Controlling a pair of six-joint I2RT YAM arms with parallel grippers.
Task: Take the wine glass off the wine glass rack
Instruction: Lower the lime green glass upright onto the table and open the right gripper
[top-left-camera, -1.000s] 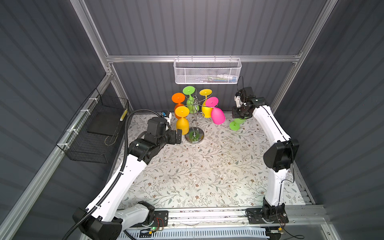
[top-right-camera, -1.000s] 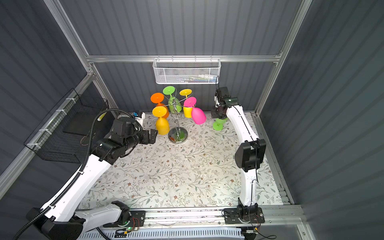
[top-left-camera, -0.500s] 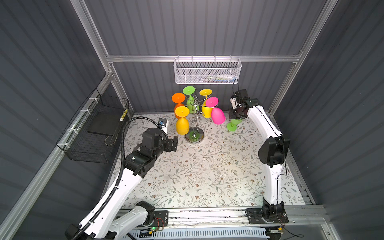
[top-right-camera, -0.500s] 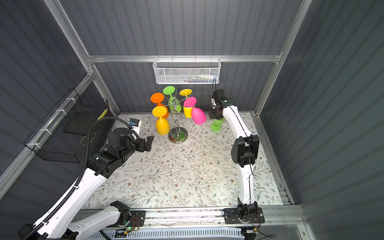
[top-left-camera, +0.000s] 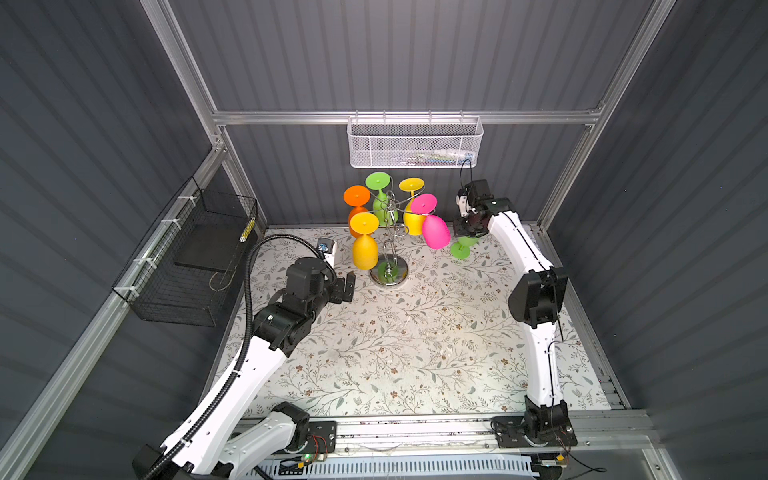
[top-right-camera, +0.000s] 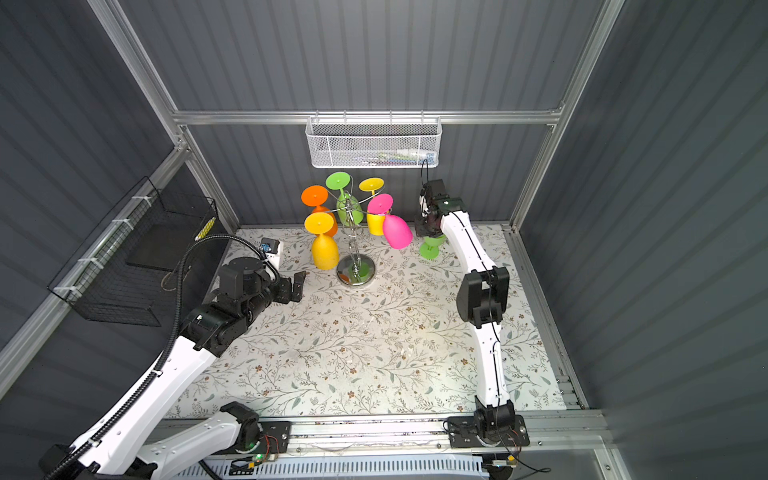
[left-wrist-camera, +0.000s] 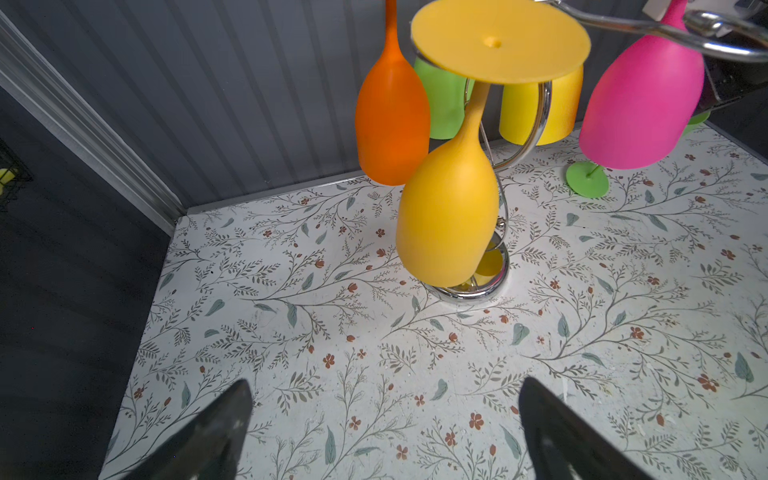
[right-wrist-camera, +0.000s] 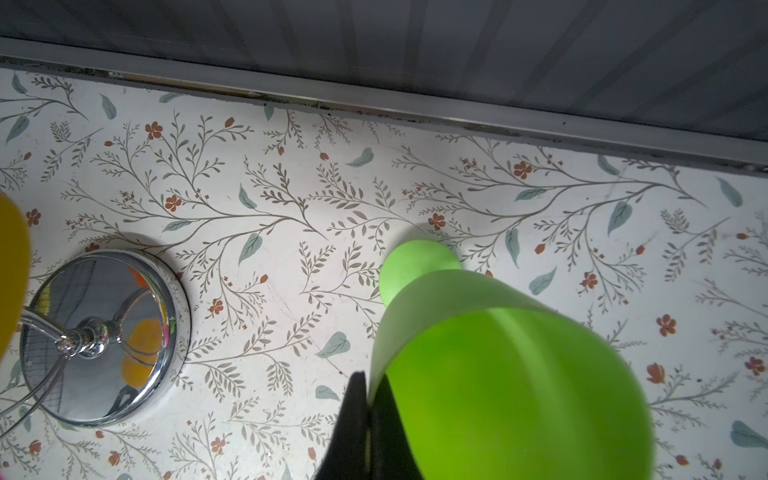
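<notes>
Wine glass rack with five hanging glasses

- Overhead light is brightening the table, leaving walls dim.
- The rack base is throwing glare.
- The green glass is looking soft, perhaps out of focus.

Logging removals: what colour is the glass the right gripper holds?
Green; the wine glass shows best in the right wrist view.
</notes>
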